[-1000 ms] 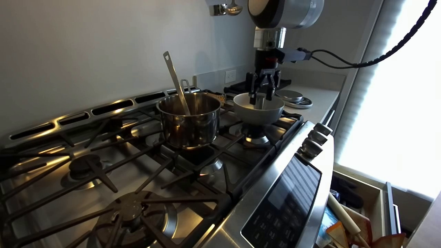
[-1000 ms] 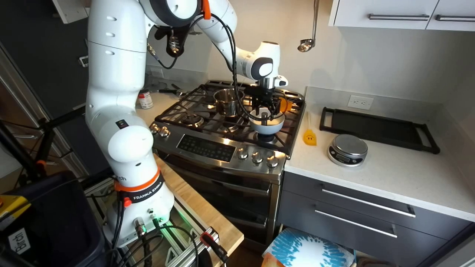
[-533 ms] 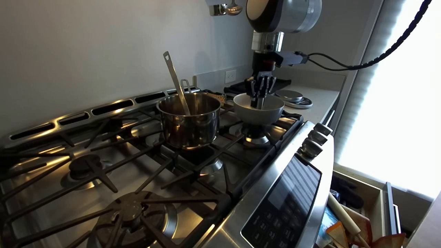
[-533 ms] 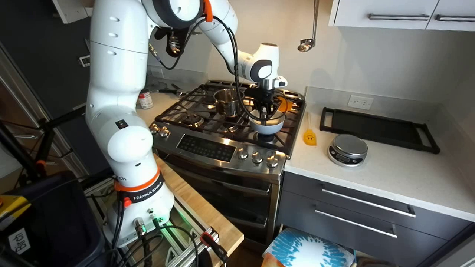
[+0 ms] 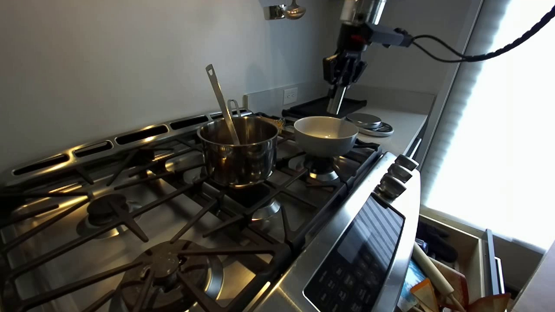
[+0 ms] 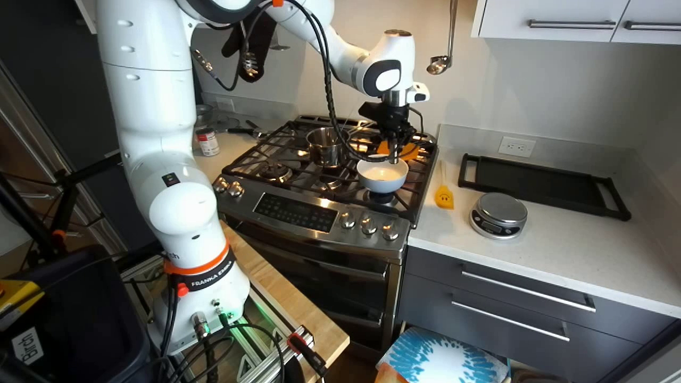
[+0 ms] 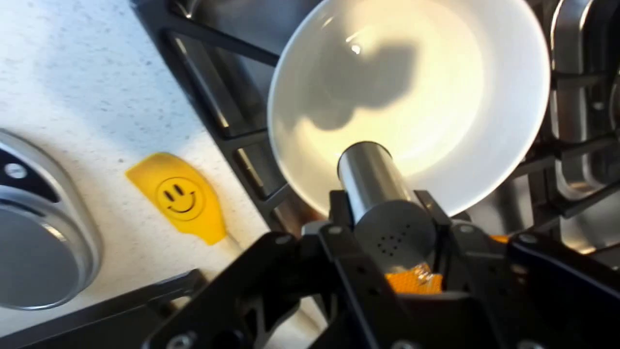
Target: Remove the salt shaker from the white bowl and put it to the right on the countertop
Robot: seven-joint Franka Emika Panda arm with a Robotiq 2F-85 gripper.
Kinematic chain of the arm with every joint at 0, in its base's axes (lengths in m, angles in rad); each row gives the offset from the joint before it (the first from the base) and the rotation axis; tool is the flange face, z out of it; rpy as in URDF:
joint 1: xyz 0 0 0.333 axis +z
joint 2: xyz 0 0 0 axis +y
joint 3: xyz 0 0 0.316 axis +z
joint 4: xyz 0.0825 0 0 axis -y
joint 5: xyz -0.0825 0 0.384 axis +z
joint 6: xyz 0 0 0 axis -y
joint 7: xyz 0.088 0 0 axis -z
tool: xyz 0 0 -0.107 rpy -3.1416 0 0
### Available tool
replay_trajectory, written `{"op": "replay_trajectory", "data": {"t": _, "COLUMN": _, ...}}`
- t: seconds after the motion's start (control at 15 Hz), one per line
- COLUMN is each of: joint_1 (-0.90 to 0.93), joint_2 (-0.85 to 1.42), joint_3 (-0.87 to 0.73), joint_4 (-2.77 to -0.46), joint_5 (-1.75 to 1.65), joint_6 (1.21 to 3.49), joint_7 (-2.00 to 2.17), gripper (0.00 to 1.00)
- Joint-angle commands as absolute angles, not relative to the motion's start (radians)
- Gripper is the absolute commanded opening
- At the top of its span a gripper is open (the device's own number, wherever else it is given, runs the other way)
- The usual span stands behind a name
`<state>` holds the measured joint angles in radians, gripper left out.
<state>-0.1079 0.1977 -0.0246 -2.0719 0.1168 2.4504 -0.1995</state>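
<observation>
A steel cylindrical salt shaker (image 7: pixel 370 172), its dark top pierced with small holes, is pinched between both fingers of my gripper (image 7: pixel 386 209) in the wrist view. Both exterior views have the shaker (image 5: pixel 337 102) in the air above the white bowl (image 5: pixel 327 145), tilted in an exterior view. The bowl's inside (image 7: pixel 508 87) holds only shadows in the wrist view. It rests on the stove grate at the burner nearest the countertop (image 6: pixel 558 260), which lies to the right of the stove in an exterior view.
A yellow smiley spatula (image 6: pixel 443 196), a kitchen scale (image 6: pixel 498 213) and a black tray (image 6: pixel 542 186) occupy the countertop. A steel pot (image 5: pixel 238 160) with a utensil (image 5: pixel 223 104) sticking up stands beside the bowl. Something orange (image 6: pixel 407 151) lies behind the bowl.
The gripper went down into the bowl and closed on the salt shaker. It has since risen with the shaker, out of the bowl and slightly toward the countertop side.
</observation>
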Motion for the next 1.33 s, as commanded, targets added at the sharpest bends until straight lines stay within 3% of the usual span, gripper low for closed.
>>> {"op": "replay_trajectory", "data": {"t": 0.0, "joint_1": -0.151, "joint_2": 0.055, "joint_3": -0.082, "joint_4": -2.170, "joint_5": 0.158, "joint_6": 2.487, "joint_7": -0.148, "gripper": 0.11}}
{"op": "replay_trajectory", "data": {"t": 0.07, "joint_1": -0.150, "joint_2": 0.044, "joint_3": -0.087, "joint_4": -2.174, "joint_5": 0.179, "joint_6": 2.480, "joint_7": -0.137, "gripper": 0.11}}
{"op": "replay_trajectory", "data": {"t": 0.13, "joint_1": -0.137, "joint_2": 0.092, "joint_3": -0.084, "joint_4": -2.114, "joint_5": 0.143, "joint_6": 2.451, "joint_7": -0.168, "gripper": 0.36}}
{"op": "replay_trajectory", "data": {"t": 0.27, "joint_1": -0.146, "joint_2": 0.060, "joint_3": -0.100, "joint_4": -2.135, "joint_5": 0.155, "joint_6": 2.451, "joint_7": -0.159, "gripper": 0.36}}
{"op": "replay_trajectory", "data": {"t": 0.33, "joint_1": -0.145, "joint_2": 0.056, "joint_3": -0.100, "joint_4": -2.140, "joint_5": 0.157, "joint_6": 2.451, "joint_7": -0.154, "gripper": 0.11}}
{"op": "replay_trajectory", "data": {"t": 1.07, "joint_1": -0.204, "joint_2": 0.598, "joint_3": -0.138, "joint_4": -1.545, "joint_5": 0.242, "joint_6": 2.317, "joint_7": 0.182, "gripper": 0.11}}
{"op": "replay_trajectory", "data": {"t": 1.13, "joint_1": -0.199, "joint_2": 0.493, "joint_3": -0.129, "joint_4": -1.673, "joint_5": 0.220, "joint_6": 2.376, "joint_7": 0.123, "gripper": 0.36}}
{"op": "replay_trajectory", "data": {"t": 1.27, "joint_1": -0.201, "joint_2": 0.570, "joint_3": -0.130, "joint_4": -1.599, "joint_5": 0.219, "joint_6": 2.361, "joint_7": 0.164, "gripper": 0.36}}
